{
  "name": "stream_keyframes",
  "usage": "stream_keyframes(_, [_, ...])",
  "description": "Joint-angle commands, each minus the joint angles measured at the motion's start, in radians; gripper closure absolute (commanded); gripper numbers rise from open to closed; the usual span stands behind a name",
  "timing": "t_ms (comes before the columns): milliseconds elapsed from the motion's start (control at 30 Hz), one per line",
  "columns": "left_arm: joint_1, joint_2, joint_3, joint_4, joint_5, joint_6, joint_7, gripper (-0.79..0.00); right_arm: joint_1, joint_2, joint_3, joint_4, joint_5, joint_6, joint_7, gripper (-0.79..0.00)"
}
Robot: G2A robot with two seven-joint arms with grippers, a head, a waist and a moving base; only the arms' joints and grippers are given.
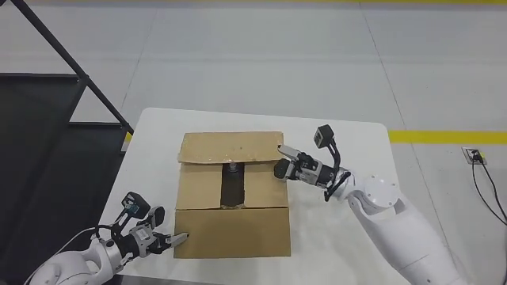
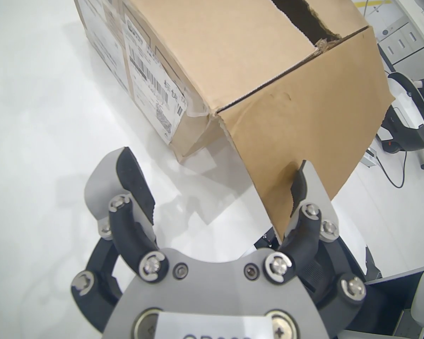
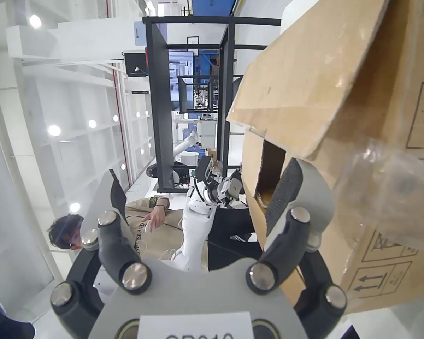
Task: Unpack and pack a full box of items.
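Observation:
A brown cardboard box [image 1: 198, 188] stands mid-table. Its far flap [image 1: 230, 147] is raised, and its near flap [image 1: 234, 233] juts out over the front edge. A dark item [image 1: 232, 184] shows through the gap between the inner flaps. My left gripper [image 1: 176, 240] is at the near flap's left corner and open [image 2: 215, 181]; one fingertip [image 2: 298, 185] touches the near flap [image 2: 304, 114]. My right gripper [image 1: 282, 162] is at the box's right upper edge and open [image 3: 201, 192], one finger [image 3: 286, 192] lying against the box [image 3: 392, 72] under the raised flap [image 3: 304, 82].
The white table [image 1: 333, 142] has bare surface to the right of and behind the box. A black frame with dark panels [image 1: 47, 166] stands close to the table's left side. Loose clear tape [image 3: 385, 185] hangs from the box corner. A shipping label [image 2: 152, 86] covers the left wall.

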Motion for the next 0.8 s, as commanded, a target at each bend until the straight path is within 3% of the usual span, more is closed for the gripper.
stream_keyframes(0, [0.0, 0.0, 0.0, 0.0, 0.0, 0.0, 0.0, -0.785, -0.002, 0.0, 0.007, -0.001, -0.01, 0.012, 0.0, -0.785])
stream_keyframes(367, [0.0, 0.0, 0.0, 0.0, 0.0, 0.0, 0.0, -0.785, 0.051, -0.028, -0.03, 0.052, -0.024, 0.063, -0.021, -0.785])
stream_keyframes(767, [0.0, 0.0, 0.0, 0.0, 0.0, 0.0, 0.0, -0.785, 0.049, -0.026, 0.01, 0.051, -0.017, 0.064, 0.095, -0.785])
